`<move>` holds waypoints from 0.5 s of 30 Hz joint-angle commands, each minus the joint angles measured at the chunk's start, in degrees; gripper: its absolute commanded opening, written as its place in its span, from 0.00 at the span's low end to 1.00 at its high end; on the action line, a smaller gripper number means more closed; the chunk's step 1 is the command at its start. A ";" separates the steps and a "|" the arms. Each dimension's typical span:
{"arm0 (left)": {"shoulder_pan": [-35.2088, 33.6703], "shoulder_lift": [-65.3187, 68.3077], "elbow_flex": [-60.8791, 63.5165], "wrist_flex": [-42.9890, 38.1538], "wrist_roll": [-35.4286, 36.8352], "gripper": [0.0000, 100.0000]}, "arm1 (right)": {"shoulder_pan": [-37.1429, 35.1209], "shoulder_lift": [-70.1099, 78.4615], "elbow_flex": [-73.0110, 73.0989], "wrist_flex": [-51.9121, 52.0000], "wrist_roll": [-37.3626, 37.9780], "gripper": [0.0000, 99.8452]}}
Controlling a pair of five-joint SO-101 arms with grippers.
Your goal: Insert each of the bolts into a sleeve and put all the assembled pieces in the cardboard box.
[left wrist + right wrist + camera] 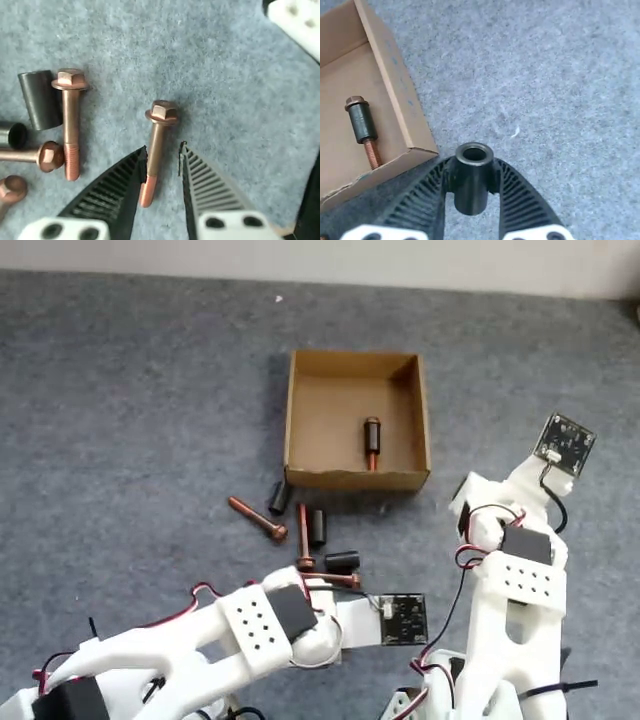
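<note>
Step in hand: pickup for another assembly. One assembled bolt-in-sleeve piece (372,443) already lies in the brown open-top cardboard box (300,420) at far centre. Left gripper (163,159) has its jaws spread and straddles a copper-coloured hex-flange metal bolt (156,142), which lies flat on the grey short-pile carpet (225,75). One ribbed black finger (115,190) sits right against the threaded end and the other stands apart, so no pinch yet. Right gripper (471,167) pinches a smooth black cylindrical sleeve (471,192) across its wall, bore open toward the wrist camera, over carpet just right of the box's near right corner. Spare copper bolts (258,518) and short black sleeves (316,527) lie clustered on the carpet just near-left of the box's near wall, some touching. Next move, as a judgement: close the left jaws on the shank, lift, then bring the threaded tip to the sleeve bore. That needs both axes lined up. The bolt is hard and round, with a plain shank, a threaded tip and a flanged hex head, so it could roll or pivot between the pads. The bore looks only a little wider than the shank. After that, the finished piece goes into the box.
</note>
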 commanded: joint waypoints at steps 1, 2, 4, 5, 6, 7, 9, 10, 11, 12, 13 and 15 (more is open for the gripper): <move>-0.31 -1.19 1.19 -3.34 0.70 0.14 | 0.48 -2.15 -0.92 -1.80 -0.53 0.00; -0.31 -1.19 1.27 -3.60 0.70 0.14 | 0.48 -2.15 -0.92 -1.80 -0.53 0.00; -0.31 -1.19 1.27 -3.87 0.70 0.14 | 0.48 -2.15 -0.92 -1.80 -0.53 0.00; -0.31 -1.19 1.19 -3.87 0.62 0.14 | 0.48 -2.15 -0.92 -1.80 -0.53 0.00; -0.31 -1.19 1.19 -3.87 0.53 0.14 | 0.48 -2.15 -0.92 -1.80 -0.53 0.00; -0.31 -1.10 1.19 -3.87 0.53 0.14 | 0.48 -2.15 -0.84 -1.80 -0.53 0.00; -0.31 -1.10 1.19 -4.13 0.44 0.14 | 0.48 -2.15 -0.84 -1.80 -0.53 0.00; -0.31 -0.92 1.27 -4.66 0.44 0.14 | 0.48 -2.15 -0.84 -1.80 -0.53 0.00; -0.31 -0.13 1.27 -5.01 0.44 0.14 | 0.48 -2.15 -0.84 -1.80 -0.53 0.00; -0.31 1.27 1.19 -5.71 0.44 0.14 | 0.48 -2.15 -0.84 -1.80 -0.53 0.00; -0.31 3.21 1.10 -6.86 0.44 0.14 | 0.48 -2.15 -0.75 -1.80 -0.53 0.00; -0.31 7.34 0.31 -8.79 0.44 0.14 | 0.48 -2.15 -0.75 -1.80 -0.53 0.00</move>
